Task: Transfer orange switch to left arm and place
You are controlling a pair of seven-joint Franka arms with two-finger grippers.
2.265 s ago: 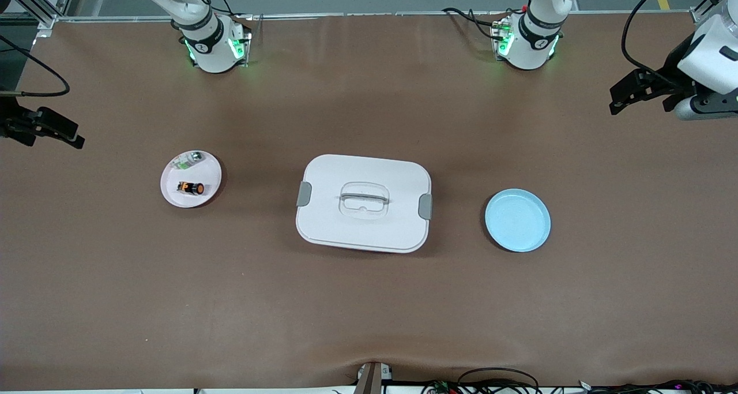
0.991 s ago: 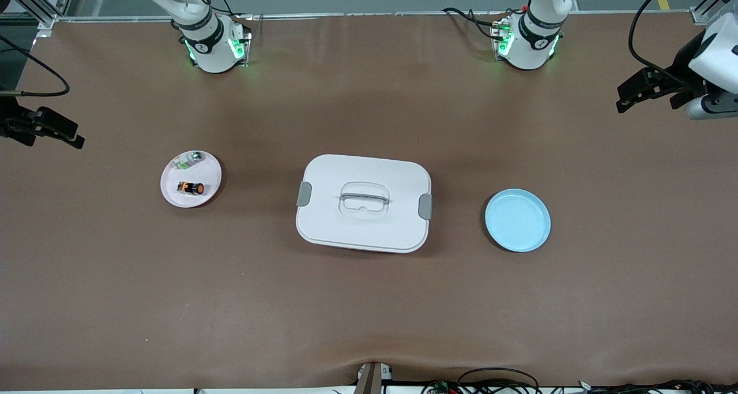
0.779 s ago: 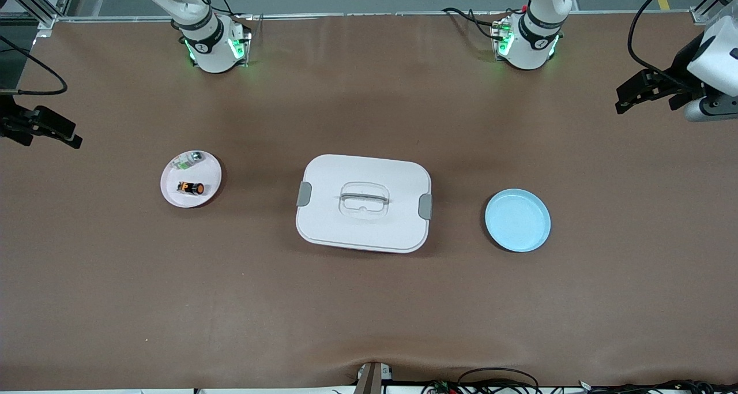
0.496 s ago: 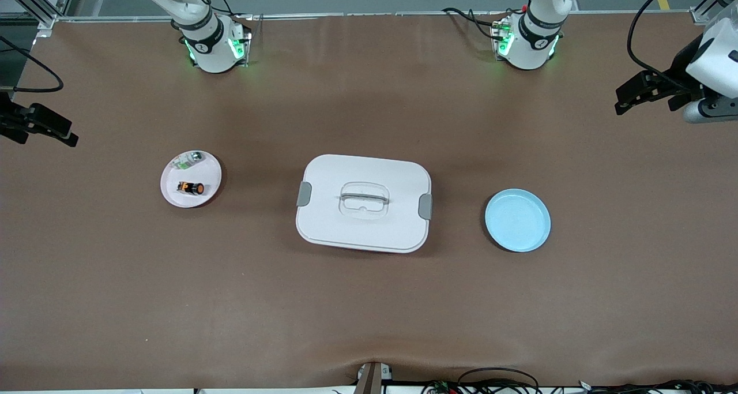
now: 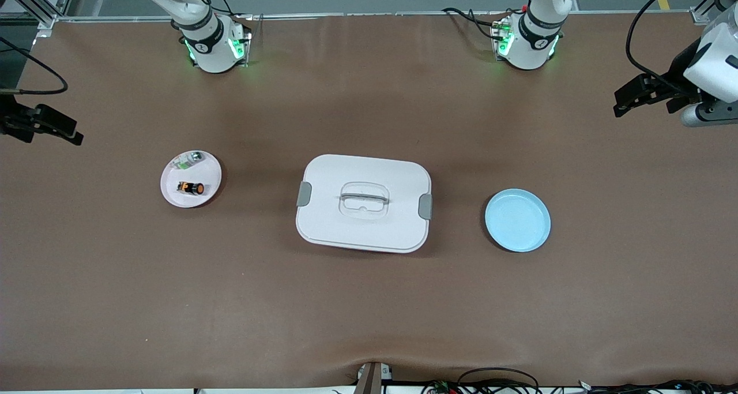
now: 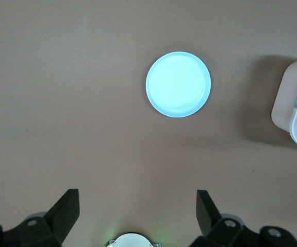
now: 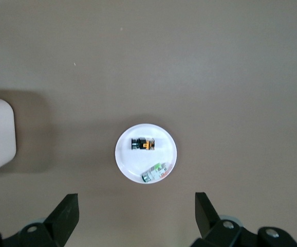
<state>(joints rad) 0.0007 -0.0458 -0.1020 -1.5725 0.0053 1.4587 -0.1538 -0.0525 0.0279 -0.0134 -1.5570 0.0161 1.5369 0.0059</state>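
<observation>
**A:** Start with the biggest thing. The box point(image 5: 364, 203) sits in the middle of the table point(image 5: 369, 313), squarely between the white plate point(image 5: 173, 195) and the blue plate point(image 5: 518, 220). If you carry the part straight across at low height, you clip the lid or its handle.

**B:** And the arms?

**A:** Both hang high at the ends of the table. Your right gripper point(image 5: 43, 130) is up over the right arm's end, fingers spread wide and empty. Your left gripper point(image 5: 648, 94) is up over the left arm's end, also spread and empty; it waits.

**B:** Where is the part you want?

**A:** The orange switch point(image 5: 191, 188) lies on its side on the white plate, toward the right arm's end. Just beside it on the same plate, farther from the front camera, lies a small green-and-clear part point(image 5: 190, 160).

**B:** So what can go wrong?

**A:** I'd judge three things. You could pinch the wrong part, since the two lie close. The switch is round and may roll away as the fingers close. And in the handover a small part leaves little room for a second grip, so it may drop.
</observation>
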